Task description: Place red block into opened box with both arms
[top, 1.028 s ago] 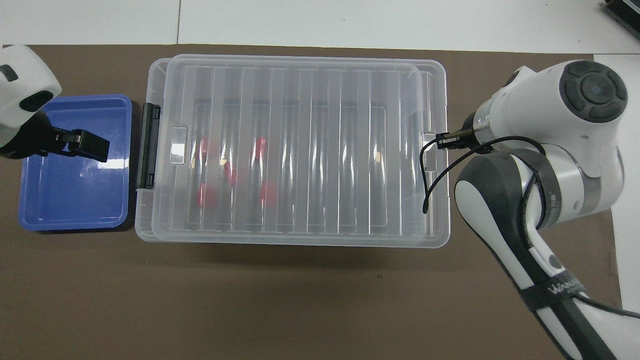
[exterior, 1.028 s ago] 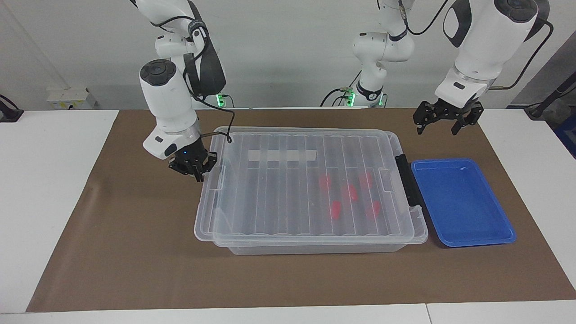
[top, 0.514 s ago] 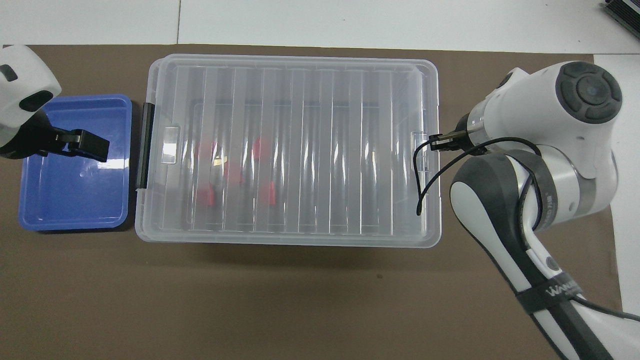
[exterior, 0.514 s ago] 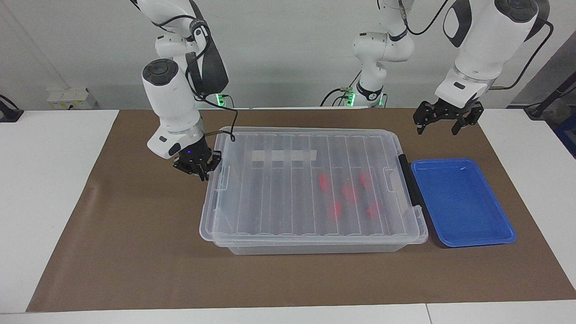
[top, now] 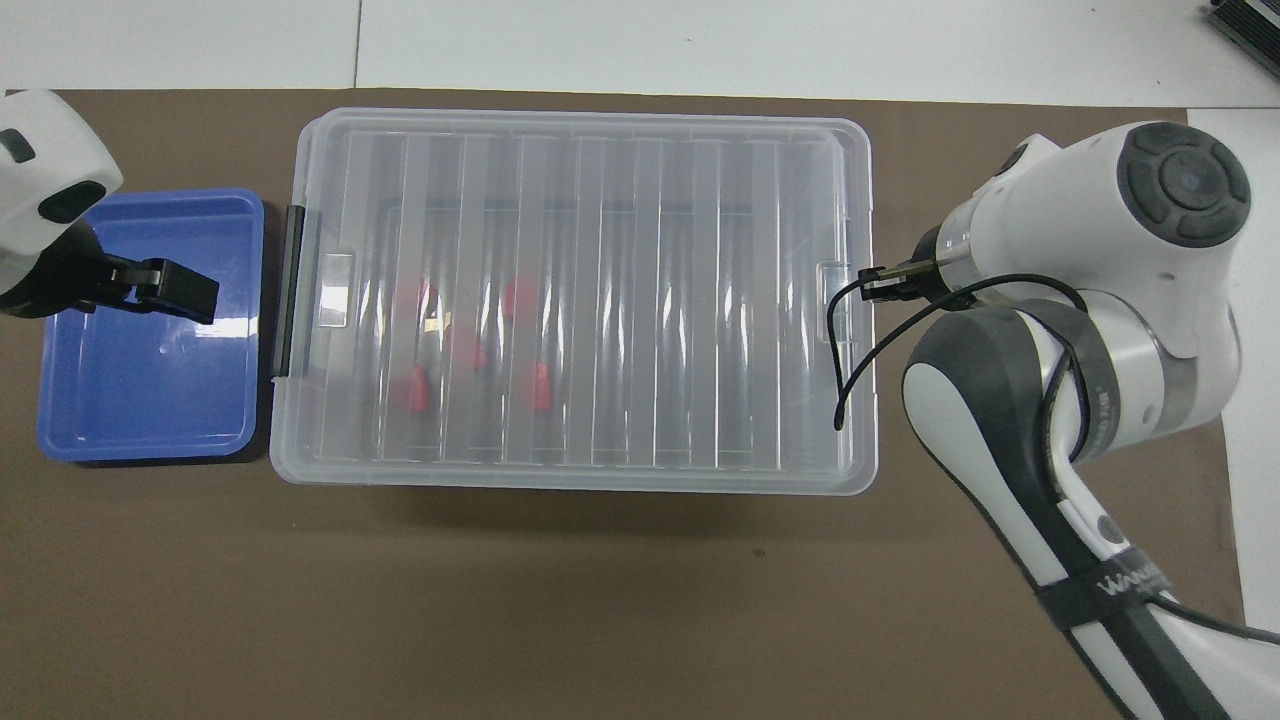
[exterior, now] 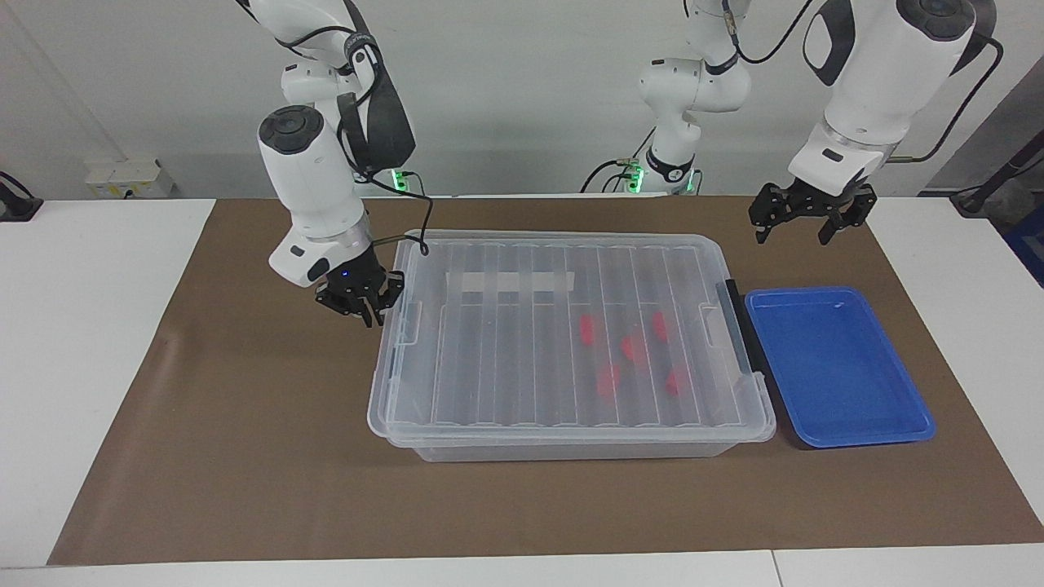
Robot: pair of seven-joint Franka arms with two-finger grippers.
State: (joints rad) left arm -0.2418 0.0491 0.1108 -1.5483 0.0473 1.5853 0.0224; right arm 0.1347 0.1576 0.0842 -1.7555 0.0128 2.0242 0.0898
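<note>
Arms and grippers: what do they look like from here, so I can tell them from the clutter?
Both arms are glossy white jointed tubes with dark grey joint caps and loose black cables. The left gripper and right gripper are black, two-fingered.

Your clear lidded box [exterior: 571,424]: lid on, mid-counter; five red blocks [exterior: 630,348] lie scattered inside, toward its black-handled end.
</note>
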